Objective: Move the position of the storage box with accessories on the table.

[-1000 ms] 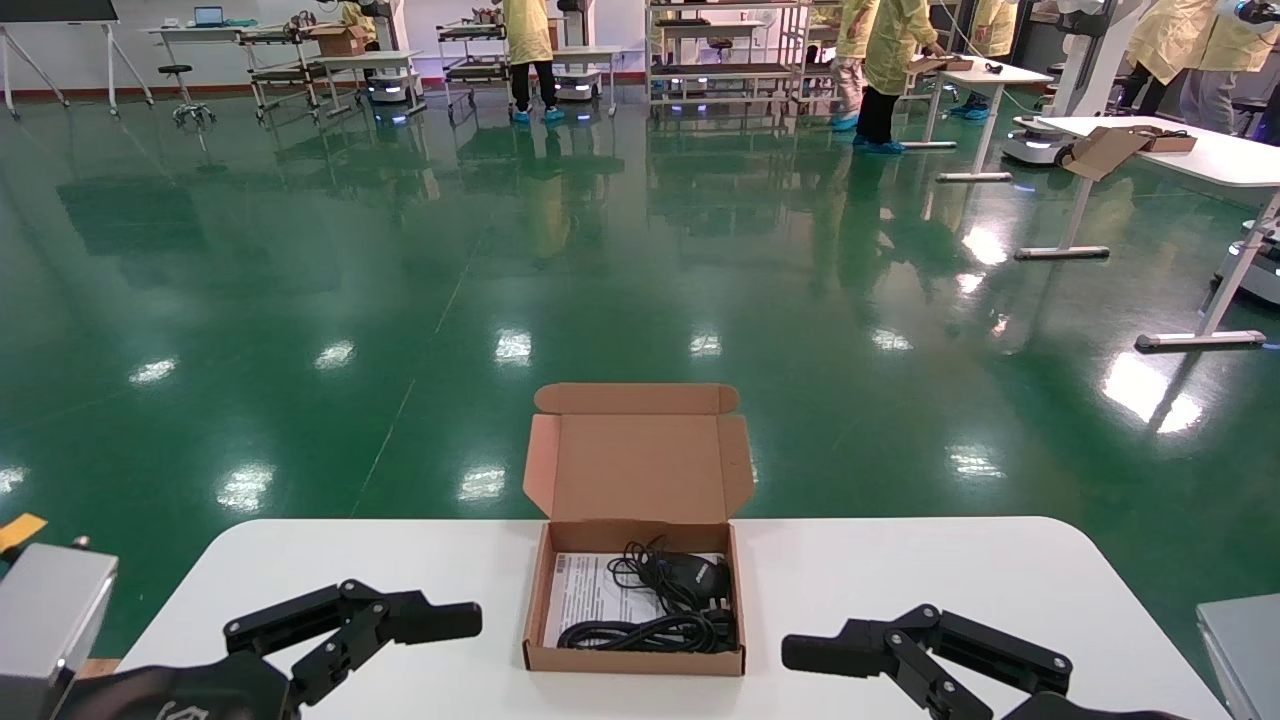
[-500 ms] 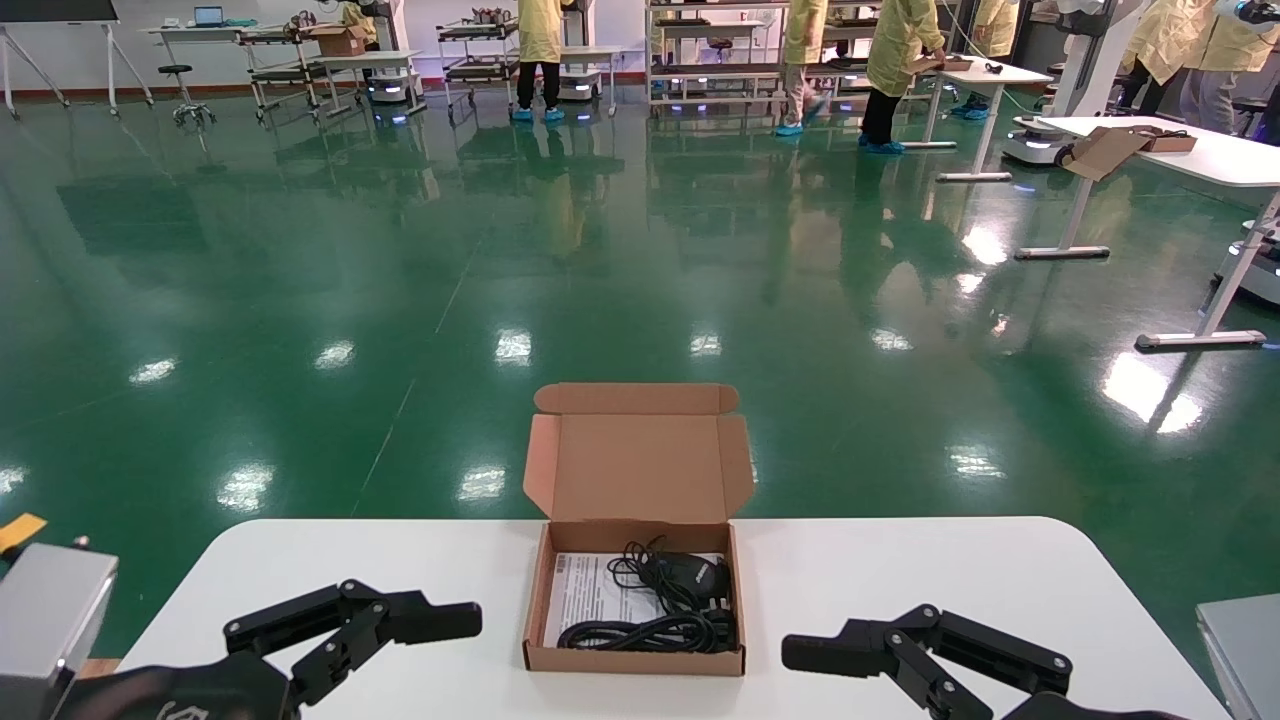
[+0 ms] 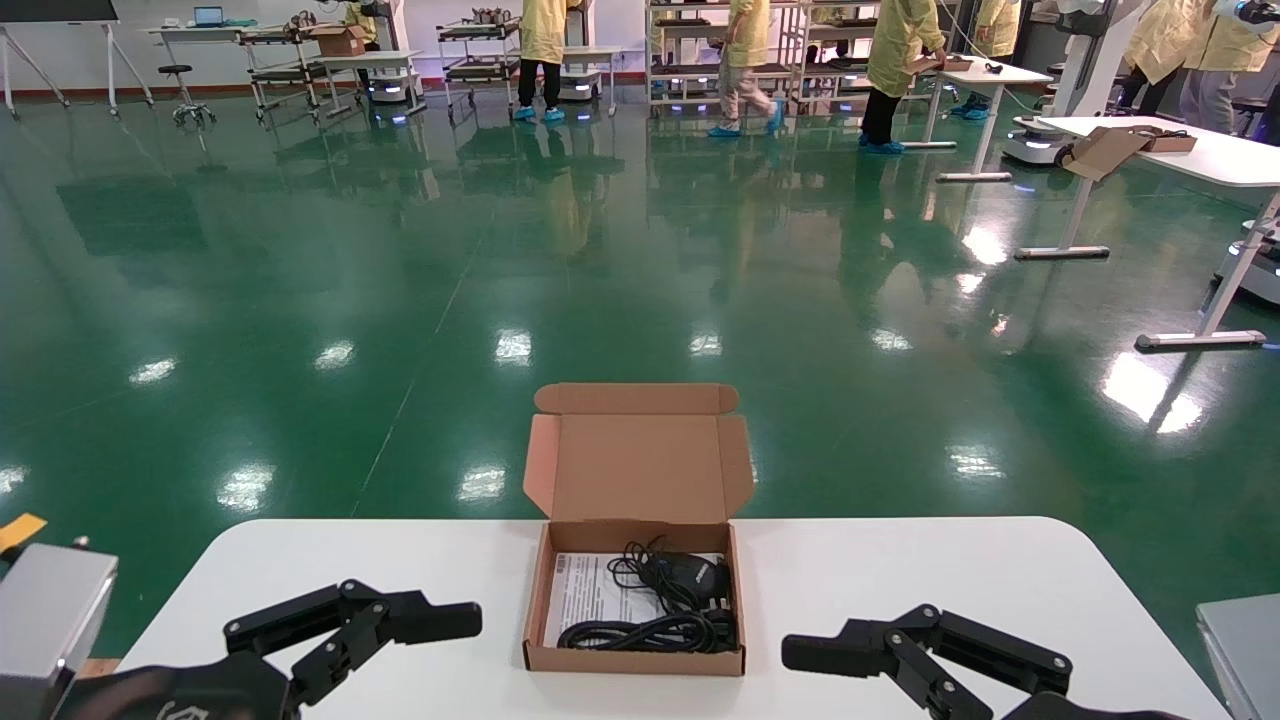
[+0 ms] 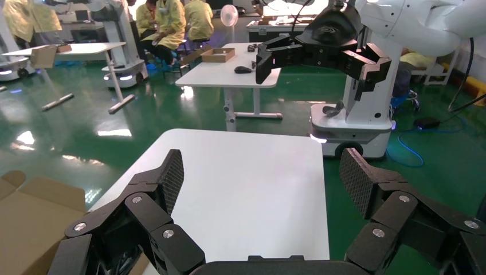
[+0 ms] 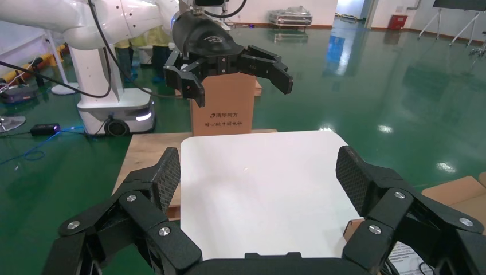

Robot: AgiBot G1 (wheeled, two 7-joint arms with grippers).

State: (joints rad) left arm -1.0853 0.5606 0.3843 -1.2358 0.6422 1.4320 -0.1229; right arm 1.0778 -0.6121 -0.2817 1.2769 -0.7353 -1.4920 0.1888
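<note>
The storage box [image 3: 634, 662] sits open at the middle of the white table [image 3: 900, 580], its lid [image 3: 638, 465] standing up over the far edge. Inside lie a black power adapter [image 3: 692, 574], bundled black cables [image 3: 640, 633] and a white leaflet [image 3: 585, 595]. My left gripper [image 3: 440, 640] is open and empty just left of the box, apart from it. My right gripper [image 3: 820, 665] is open and empty just right of it. The left wrist view shows open jaws [image 4: 263, 177] over bare table and the box lid [image 4: 28, 212]. The right wrist view shows open jaws [image 5: 258, 172] and a box corner [image 5: 352, 229].
A grey metal block [image 3: 50, 620] stands off the table's left edge and another grey unit [image 3: 1240, 640] off its right. Green floor lies beyond the far edge. A tall cardboard box [image 5: 222, 112] stands on a wooden bench past the table's left end.
Nothing on the table has moved and the left gripper holds still, but the right one is starting to move. Only people far in the background have walked.
</note>
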